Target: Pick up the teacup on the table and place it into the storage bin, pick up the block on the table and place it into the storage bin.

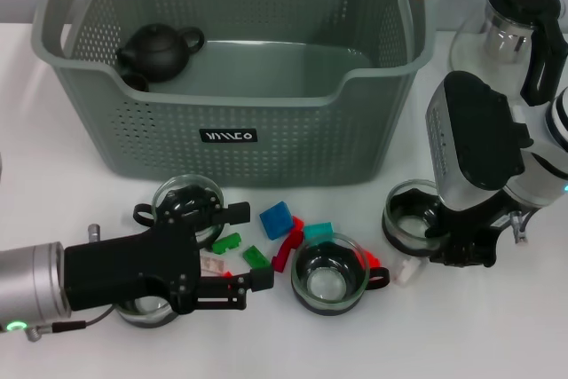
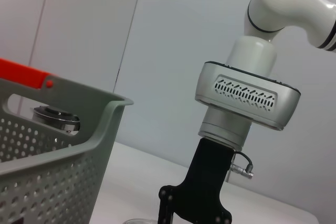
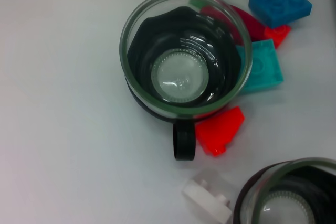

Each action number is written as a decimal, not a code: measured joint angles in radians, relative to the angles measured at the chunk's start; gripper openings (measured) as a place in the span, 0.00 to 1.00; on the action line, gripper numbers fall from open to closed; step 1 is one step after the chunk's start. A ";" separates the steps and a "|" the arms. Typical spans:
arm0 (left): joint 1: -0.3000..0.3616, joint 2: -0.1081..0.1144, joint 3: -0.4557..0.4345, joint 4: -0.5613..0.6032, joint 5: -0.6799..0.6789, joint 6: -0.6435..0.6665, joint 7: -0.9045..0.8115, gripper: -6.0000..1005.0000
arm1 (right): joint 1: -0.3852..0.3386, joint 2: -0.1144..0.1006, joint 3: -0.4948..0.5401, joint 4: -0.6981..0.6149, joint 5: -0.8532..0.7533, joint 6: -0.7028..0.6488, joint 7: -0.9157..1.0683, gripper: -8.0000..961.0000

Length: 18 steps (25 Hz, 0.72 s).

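Jaws of the left gripper (image 1: pixel 253 246) are spread wide over the green block (image 1: pixel 226 242), well above the white table (image 1: pixel 497 335). Right gripper (image 1: pixel 461 250) is partly open, but whether its jaws are moving cannot be told; it is beside a teacup (image 1: pixel 410 215) at 4 o'clock of the bin (image 1: pixel 235 122). Grey wall is seen behind.

The storage bin (image 1: pixel 266 122) is matt perforated plastic; the teacup (image 3: pixel 185 64) is glossy glass in black plastic.
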 joint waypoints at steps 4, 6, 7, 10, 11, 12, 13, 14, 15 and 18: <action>0.000 0.000 0.000 0.000 0.002 0.000 0.000 0.94 | 0.001 0.000 0.002 -0.004 0.006 -0.015 0.015 0.42; 0.000 0.000 0.000 0.000 0.002 0.000 0.000 0.94 | 0.002 0.000 0.006 -0.004 0.008 -0.022 0.018 0.32; 0.000 0.000 0.000 0.000 0.003 0.000 0.000 0.94 | 0.002 0.000 0.008 -0.004 0.009 -0.025 0.019 0.27; 0.000 0.000 0.000 0.000 0.005 0.000 0.000 0.94 | 0.002 -0.001 0.009 -0.005 0.013 -0.030 0.028 0.13; 0.001 0.000 0.000 0.000 0.005 0.000 0.000 0.94 | 0.002 -0.002 0.009 -0.005 0.016 -0.034 0.028 0.08; 0.001 0.000 0.000 0.000 0.006 0.000 0.000 0.94 | 0.002 -0.002 0.010 -0.006 0.020 -0.038 0.028 0.08; 0.001 0.000 0.000 0.000 0.006 0.000 0.000 0.94 | 0.002 -0.003 0.011 -0.009 0.024 -0.041 0.028 0.07; 0.001 0.000 0.000 0.000 0.006 0.000 0.000 0.94 | 0.001 -0.003 0.012 -0.013 0.028 -0.045 0.028 0.07; 0.001 0.000 0.000 0.000 0.007 0.000 0.000 0.94 | -0.001 -0.003 0.015 -0.019 0.032 -0.050 0.028 0.07; 0.001 0.000 0.000 0.000 0.008 0.002 0.000 0.94 | -0.009 -0.005 0.033 -0.042 0.044 -0.076 0.025 0.06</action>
